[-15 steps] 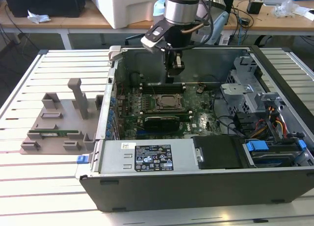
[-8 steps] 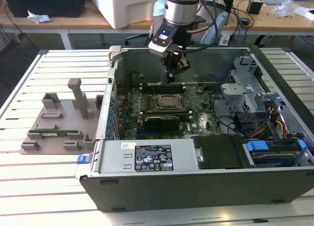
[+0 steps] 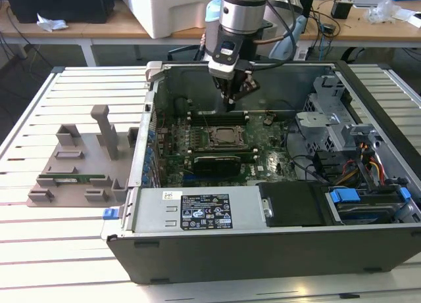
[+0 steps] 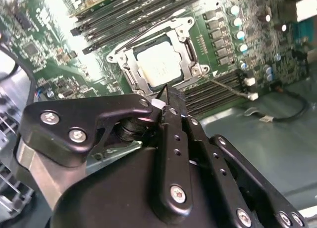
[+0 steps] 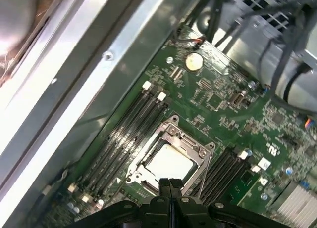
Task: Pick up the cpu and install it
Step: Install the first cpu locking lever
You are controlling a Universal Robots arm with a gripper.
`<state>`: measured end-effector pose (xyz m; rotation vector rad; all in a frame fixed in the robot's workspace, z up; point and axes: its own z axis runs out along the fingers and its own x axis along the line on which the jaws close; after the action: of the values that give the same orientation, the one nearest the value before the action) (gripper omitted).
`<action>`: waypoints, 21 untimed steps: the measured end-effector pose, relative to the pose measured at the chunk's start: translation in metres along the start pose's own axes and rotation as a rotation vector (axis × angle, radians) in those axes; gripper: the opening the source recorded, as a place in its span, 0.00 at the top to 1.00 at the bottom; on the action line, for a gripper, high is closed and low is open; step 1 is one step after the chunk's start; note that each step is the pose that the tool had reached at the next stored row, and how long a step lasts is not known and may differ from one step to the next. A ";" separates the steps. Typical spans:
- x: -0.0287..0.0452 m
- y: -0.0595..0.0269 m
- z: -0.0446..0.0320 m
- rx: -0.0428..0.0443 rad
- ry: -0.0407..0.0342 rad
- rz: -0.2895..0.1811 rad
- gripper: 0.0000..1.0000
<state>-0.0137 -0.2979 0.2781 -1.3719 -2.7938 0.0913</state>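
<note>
The cpu [image 4: 159,64] is a silvery square chip lying flat inside the metal-framed socket [image 3: 227,137] on the green motherboard; the first wrist view shows the cpu [image 5: 171,162] too. My gripper [image 3: 231,106] hangs inside the open computer case, a little above the far edge of the socket. Its two black fingers meet at a point with nothing between them, seen in the second wrist view just short of the chip as gripper [image 4: 166,95] and in the first wrist view at the socket's rim as gripper [image 5: 170,184]. The gripper is apart from the cpu.
Black memory slots [image 5: 126,134] flank the socket on both sides. The case's back wall [image 3: 197,79] stands just behind my arm. A drive cage with cables [image 3: 355,152] fills the exterior view's right. A grey fixture [image 3: 79,165] lies on the slatted table at the exterior view's left.
</note>
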 end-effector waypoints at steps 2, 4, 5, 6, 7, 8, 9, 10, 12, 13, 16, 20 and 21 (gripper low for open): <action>0.0000 0.0000 0.0000 -0.0001 -0.0024 -0.038 0.89; 0.0000 0.0000 0.0001 -0.0002 -0.0058 -0.090 0.89; 0.0000 0.0000 0.0001 -0.0002 -0.0076 -0.118 0.89; 0.0000 0.0000 0.0001 -0.0002 -0.0086 -0.132 0.89; 0.0000 0.0000 0.0002 -0.0002 -0.0104 -0.160 0.89; 0.0000 0.0000 0.0001 -0.0001 -0.0117 -0.181 0.89; 0.0000 0.0000 0.0002 -0.0002 -0.0139 -0.215 0.89; 0.0000 0.0000 0.0002 -0.0002 -0.0152 -0.234 0.89; 0.0000 0.0000 0.0002 -0.0003 -0.0191 -0.294 0.89; 0.0000 0.0000 0.0002 -0.0003 -0.0206 -0.317 0.89; 0.0000 0.0000 0.0003 -0.0004 -0.0262 -0.404 0.89; 0.0000 0.0000 0.0004 -0.0005 -0.0337 -0.519 0.89; 0.0000 0.0000 0.0005 -0.0007 -0.0363 -0.560 0.89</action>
<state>-0.0137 -0.2979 0.2776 -0.5481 -3.0811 0.1000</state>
